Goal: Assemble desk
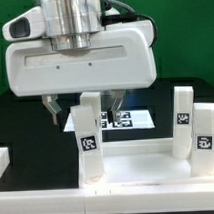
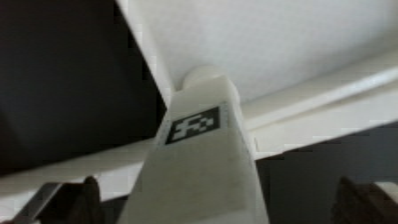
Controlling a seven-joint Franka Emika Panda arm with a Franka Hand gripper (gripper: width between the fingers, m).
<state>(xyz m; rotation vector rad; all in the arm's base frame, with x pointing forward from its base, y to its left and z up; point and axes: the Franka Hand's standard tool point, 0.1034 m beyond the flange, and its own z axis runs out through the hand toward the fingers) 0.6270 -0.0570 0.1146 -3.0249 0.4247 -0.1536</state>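
Gripper [image 1: 87, 102] jaws spread wide, holding nothing. Tagged desk leg [image 1: 89, 136] upright between fingers, standing on desk top [image 1: 147, 166]. Risk: finger clips leg on retreat, topples it.

The white desk top [image 1: 147, 166] lies flat with 4 legs [image 1: 89, 146] standing upright.
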